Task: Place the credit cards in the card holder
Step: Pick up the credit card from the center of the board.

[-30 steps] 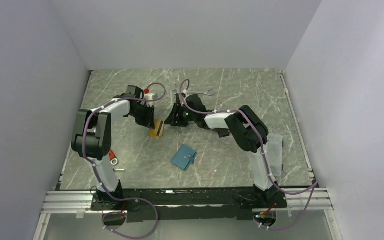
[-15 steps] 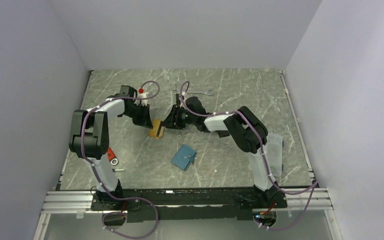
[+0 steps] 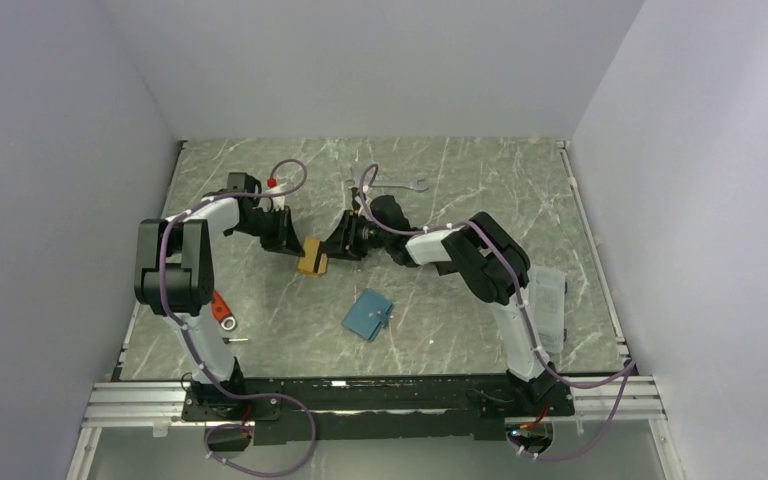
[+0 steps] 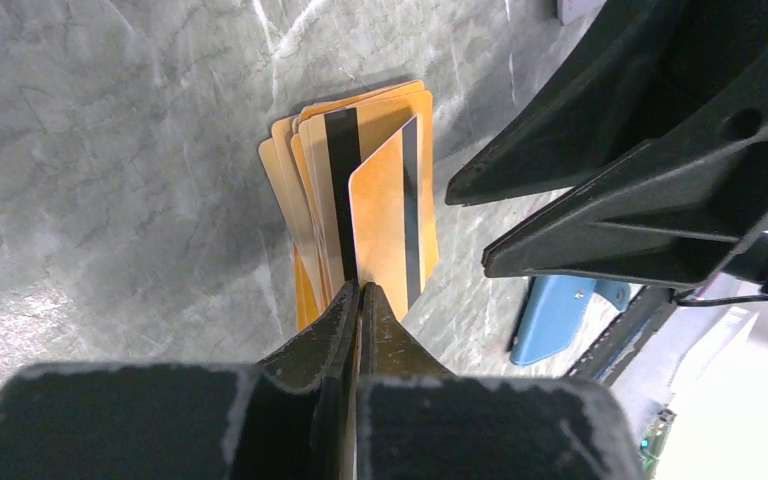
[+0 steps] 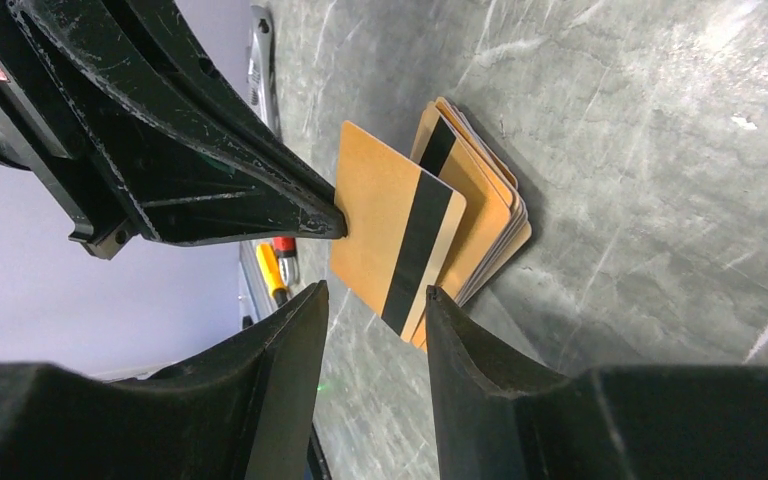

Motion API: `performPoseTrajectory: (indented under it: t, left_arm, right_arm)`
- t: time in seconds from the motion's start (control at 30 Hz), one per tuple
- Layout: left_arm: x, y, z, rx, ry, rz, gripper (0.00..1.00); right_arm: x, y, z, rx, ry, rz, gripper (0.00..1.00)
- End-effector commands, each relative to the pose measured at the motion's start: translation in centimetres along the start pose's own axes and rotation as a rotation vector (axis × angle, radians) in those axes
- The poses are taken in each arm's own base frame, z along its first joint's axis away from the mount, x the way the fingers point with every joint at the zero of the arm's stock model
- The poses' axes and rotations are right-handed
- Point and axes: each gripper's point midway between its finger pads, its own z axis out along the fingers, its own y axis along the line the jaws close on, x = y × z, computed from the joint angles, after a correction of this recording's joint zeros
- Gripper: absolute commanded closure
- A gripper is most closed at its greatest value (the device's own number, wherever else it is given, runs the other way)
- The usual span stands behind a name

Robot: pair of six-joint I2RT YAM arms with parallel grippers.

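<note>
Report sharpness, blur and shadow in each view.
Top external: evenly lit, sharp, though the credit cards are tiny. Left wrist: lifted card crisp, left end effector dark and soft up close. Right wrist: cards cast a soft shadow; right end effector underlit.

Red-handled tool (image 3: 223,312) near left edge, silver wrench (image 3: 412,185) far back, clear packet (image 3: 556,300) at right

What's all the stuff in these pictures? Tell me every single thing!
credit cards: small stack, orange-gold with black stripes, mid-table
lifted card: one, orange-gold, tilted up off the stack
card holder: one, teal-blue, nearer than the stack
wrench: one, silver, far side
red-handled tool: one, by the left arm
clear packet: one, right edge
table: one, grey-green marble
left gripper: black, jaws shut on the lifted card
right gripper: black, jaws open, facing the lifted card
</note>
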Motion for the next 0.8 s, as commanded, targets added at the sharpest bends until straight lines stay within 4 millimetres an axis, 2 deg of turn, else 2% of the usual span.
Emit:
performPoseTrajectory:
  t: [0.0, 0.1, 0.43, 0.63, 0.77]
  left_arm:
    - [0.3, -1.1, -0.1, 0.09, -0.001, -0.032, 1.0]
    - [0.2, -0.6, -0.7, 0.121, -0.027, -0.07, 1.0]
    - [0.6, -0.6, -1.5, 0.196, -0.066, -0.101, 1.0]
    - [0.6, -0.8, -1.2, 0.23, -0.074, -0.096, 1.0]
    - [0.5, -1.0, -1.1, 0.249, -0.082, -0.125, 1.0]
  right_arm:
    - [-1.0, 2.1, 0.5, -0.088, -0.016, -0.02, 0.57]
    - [-1.1, 2.1, 0.6, -0.093, -0.012, -0.015, 0.57]
    - [-1.2, 1.8, 0.4, -0.118, -0.014, 0.014, 0.54]
    - [-1.2, 2.7, 0.5, -0.172, -0.008, 0.024, 0.54]
    - [-0.7, 2.0, 0.6, -0.155, 0.01, 0.038, 0.54]
